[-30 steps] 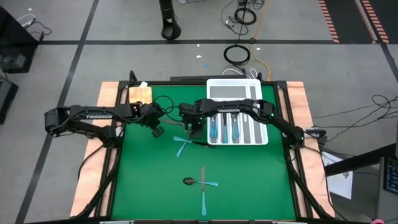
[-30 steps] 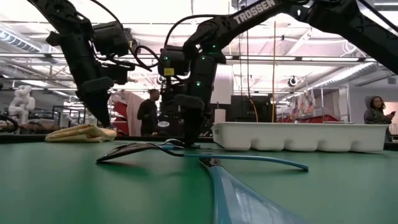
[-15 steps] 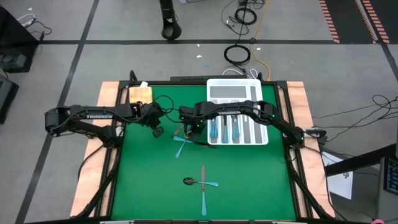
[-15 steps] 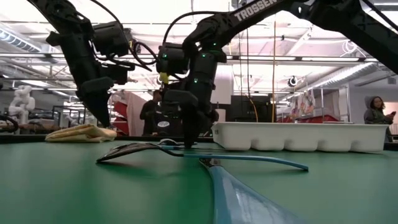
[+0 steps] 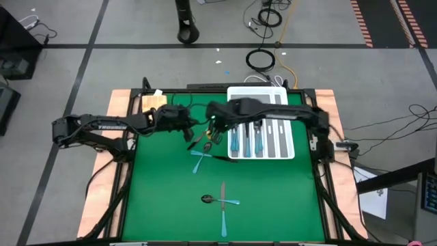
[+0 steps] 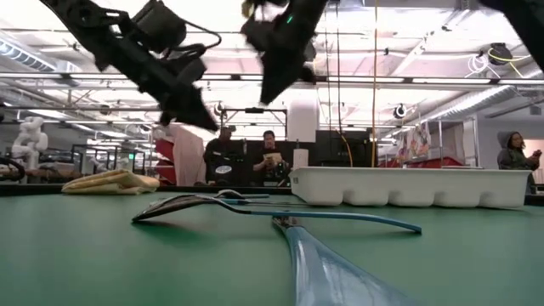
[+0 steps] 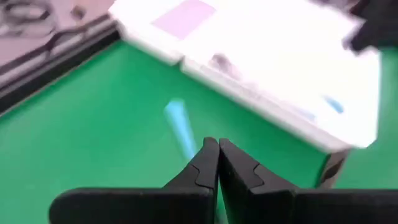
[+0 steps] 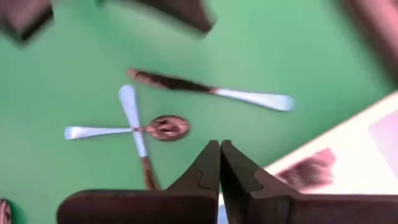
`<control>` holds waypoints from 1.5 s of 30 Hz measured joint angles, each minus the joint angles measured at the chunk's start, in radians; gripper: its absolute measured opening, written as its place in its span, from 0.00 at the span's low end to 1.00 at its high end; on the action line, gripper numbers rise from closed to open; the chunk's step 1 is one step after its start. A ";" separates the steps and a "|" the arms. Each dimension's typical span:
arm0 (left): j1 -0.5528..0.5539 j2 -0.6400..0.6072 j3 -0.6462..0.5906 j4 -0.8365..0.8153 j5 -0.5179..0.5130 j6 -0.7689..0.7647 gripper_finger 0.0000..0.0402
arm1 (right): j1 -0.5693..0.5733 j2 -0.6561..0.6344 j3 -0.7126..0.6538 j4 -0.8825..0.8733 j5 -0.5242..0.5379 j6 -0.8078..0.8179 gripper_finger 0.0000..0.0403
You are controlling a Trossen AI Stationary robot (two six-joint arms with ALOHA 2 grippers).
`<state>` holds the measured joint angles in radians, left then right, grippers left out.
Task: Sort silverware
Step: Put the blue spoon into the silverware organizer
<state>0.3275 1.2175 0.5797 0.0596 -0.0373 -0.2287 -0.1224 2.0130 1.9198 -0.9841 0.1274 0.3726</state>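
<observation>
Silverware loose on the green tabletop (image 5: 157, 205): crossed pair (image 5: 200, 159), dark-bladed knife (image 5: 220, 157) just beside it, second crossed pair (image 5: 222, 201) well apart toward 6 o'clock. More pieces are already in the white tray (image 5: 290, 147) at 3 o'clock.

My right gripper (image 5: 216, 131) and left gripper (image 5: 193, 134) hang near each other by the tray's 9 o'clock edge. Both sets of fingers are pressed together. I can't tell if the right ones pinch anything.

Key relation: the near crossed pair lies at 6 o'clock from both grippers, between them. Its handles run roughly 1–7 and 10–4, so there is no single axis. The knife runs about 1–7. The left looks slightly nearer the pair, the right nearer the knife.

Views:
- Low view shows both grippers lifted well clear of the tabletop; high view can't show that.
- Right wrist view shows one crossed piece is a spoon (image 8: 165, 127), and the knife (image 8: 211, 90) lying apart from it.
- Left wrist view shows only one blue handle (image 7: 180, 127) and the tray.
</observation>
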 joint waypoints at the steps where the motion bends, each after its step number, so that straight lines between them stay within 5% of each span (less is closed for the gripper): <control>1: 0.000 0.020 0.000 0.055 0.019 0.002 0.04 | 0.004 -0.027 0.000 -0.018 0.029 0.009 0.00; 16: -0.012 0.328 0.024 0.175 0.057 -0.164 0.00 | 0.135 -0.309 0.002 -0.181 0.290 0.133 0.00; 25: -0.089 0.335 0.017 -0.002 -0.077 -0.185 0.00 | 0.187 -0.317 0.002 -0.181 0.296 0.133 0.00; 45: -0.301 0.400 0.009 -0.167 -0.148 -0.321 0.00 | 0.240 -0.317 0.002 -0.184 0.290 0.134 0.00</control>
<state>0.0268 1.6173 0.5884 -0.1078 -0.1849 -0.5500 0.1175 1.6962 1.9217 -1.1684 0.4173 0.5068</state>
